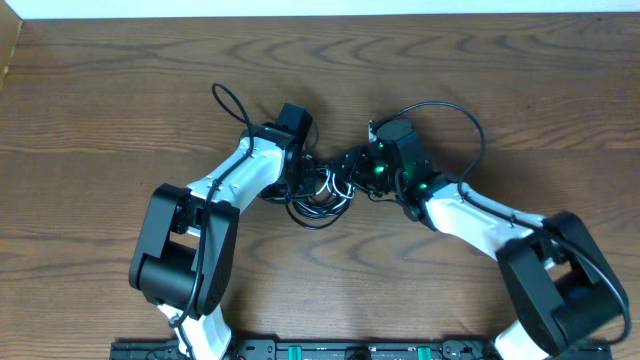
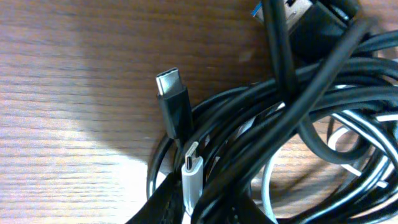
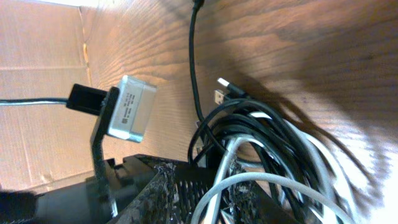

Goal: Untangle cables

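Blk cables (image 2: 298, 115), one white cable (image 2: 191, 182) w/ silvery tip (image 2: 190, 151), brown wood-grain table (image 1: 100, 100), poss. tan cardboard (image 3: 37, 62)

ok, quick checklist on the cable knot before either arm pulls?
1. Cables lie on the table between both hands: ok.
2. Knot loosened: not ok. Black and white cords overlap in tight loops.
3. Free ends to pull: ok. The black USB-C plug and white USB-C plug are exposed at the bundle's edge.
4. Left hand grip: cannot tell. Its fingers are barely in its own view.
5. Right hand: a white cable runs between its fingers. Whether it is clamped: cannot tell.
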`<state>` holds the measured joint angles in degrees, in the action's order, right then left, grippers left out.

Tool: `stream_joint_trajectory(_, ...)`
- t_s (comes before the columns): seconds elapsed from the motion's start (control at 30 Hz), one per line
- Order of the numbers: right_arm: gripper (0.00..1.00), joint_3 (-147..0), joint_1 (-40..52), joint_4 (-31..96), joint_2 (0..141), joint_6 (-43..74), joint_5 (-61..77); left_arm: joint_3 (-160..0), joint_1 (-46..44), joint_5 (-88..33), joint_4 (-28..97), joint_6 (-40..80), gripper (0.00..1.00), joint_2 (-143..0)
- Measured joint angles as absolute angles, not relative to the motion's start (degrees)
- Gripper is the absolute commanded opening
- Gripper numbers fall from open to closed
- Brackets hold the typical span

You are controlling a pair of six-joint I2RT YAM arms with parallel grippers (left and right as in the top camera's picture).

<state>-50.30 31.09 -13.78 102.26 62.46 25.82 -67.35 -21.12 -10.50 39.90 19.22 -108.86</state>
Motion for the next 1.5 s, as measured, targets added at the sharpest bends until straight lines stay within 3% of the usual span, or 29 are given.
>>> stream_joint_trajectory(0.37,0.25,-50.35,31.09,-21.85,111.18,63.86,31.83,-67.35,-21.1,-13.28,39.68,18.94,0.2,-108.97)
stream_joint_trajectory(0.43,0.15,-50.35,31.09,-23.4,111.26,63.99,32.29,-67.35,-21.1,-13.37,39.64,18.96,0.2,-108.97)
stream_joint_trajectory(0.47,0.03,-50.37,31.09,-24.58,111.26,63.75,32.6,-67.35,-21.1,-13.45,39.62,18.96,0.2,-108.97)
stream_joint_trajectory(0.5,0.01,-50.37,31.09,-25.61,111.26,63.51,33.01,-67.35,-21.12,-13.47,39.59,18.96,0.2,-108.97)
stream_joint_trajectory(1.03,0.01,-49.39,26.0,-46.68,110.85,58.98,56.25,-65.82,-21.28,-11.64,37.19,19.33,0.2,-108.75)
stream_joint_trajectory(1.4,0.01,-48.53,23.81,-45.25,101.6,59.86,62.54,-65.49,-21.96,-5.93,36.95,22.65,0.21,-108.42)
stream_joint_trajectory(1.5,0.01,-48.38,21.19,-46.7,96.97,60.27,62.87,-65.34,-21.76,-3.36,38.11,22.5,0.31,-108.42)
